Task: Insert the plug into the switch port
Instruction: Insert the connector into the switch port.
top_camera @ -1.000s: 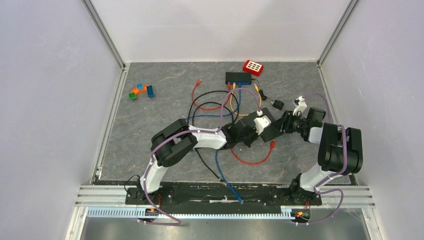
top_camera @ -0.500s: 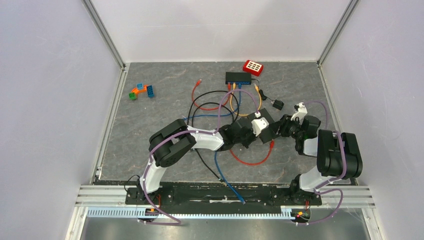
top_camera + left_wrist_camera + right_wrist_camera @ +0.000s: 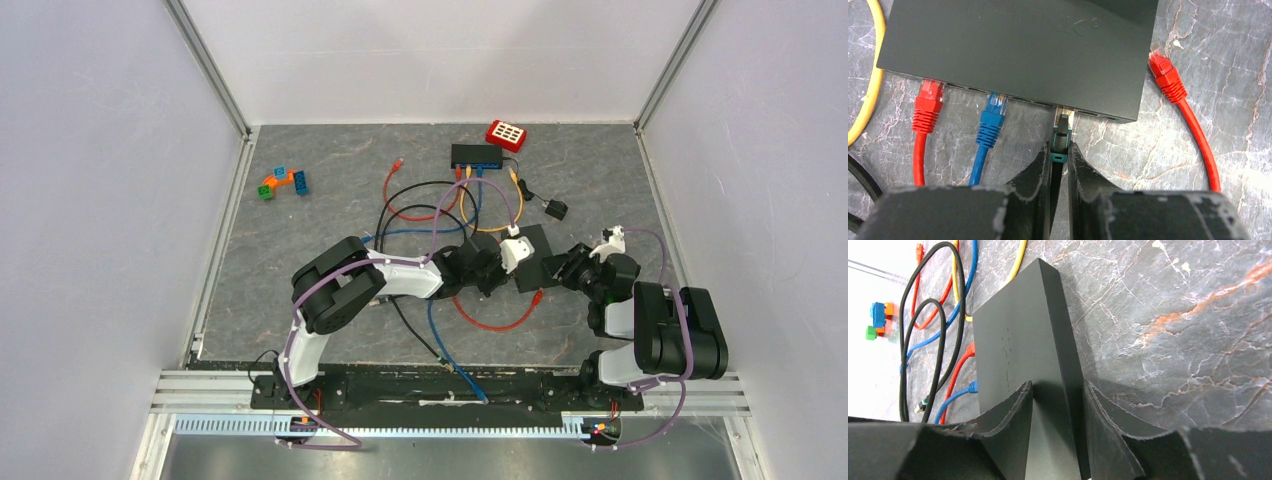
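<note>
The near black switch (image 3: 538,250) (image 3: 1018,45) lies mid-table between both grippers. In the left wrist view a red plug (image 3: 928,102) and a blue plug (image 3: 993,112) sit in its front ports. My left gripper (image 3: 1060,150) is shut on the black plug (image 3: 1063,134) with its teal clip. The plug's tip is at the mouth of a switch port (image 3: 1064,111); how deep it sits I cannot tell. My right gripper (image 3: 1058,397) is shut on the switch's (image 3: 1023,345) far end from the right. One finger lies over its top face and one along its side.
A loose red plug (image 3: 1165,75) lies on the near side of the switch. A second black switch (image 3: 476,155) with cables and a red box (image 3: 507,134) are at the back. Looping cables (image 3: 430,205), a black adapter (image 3: 556,209) and toy blocks (image 3: 282,183) lie about.
The right arm has drawn back toward its base and its jaws have narrowed slightly on the switch. Switch and left gripper have shifted a little nearer and to the left.
</note>
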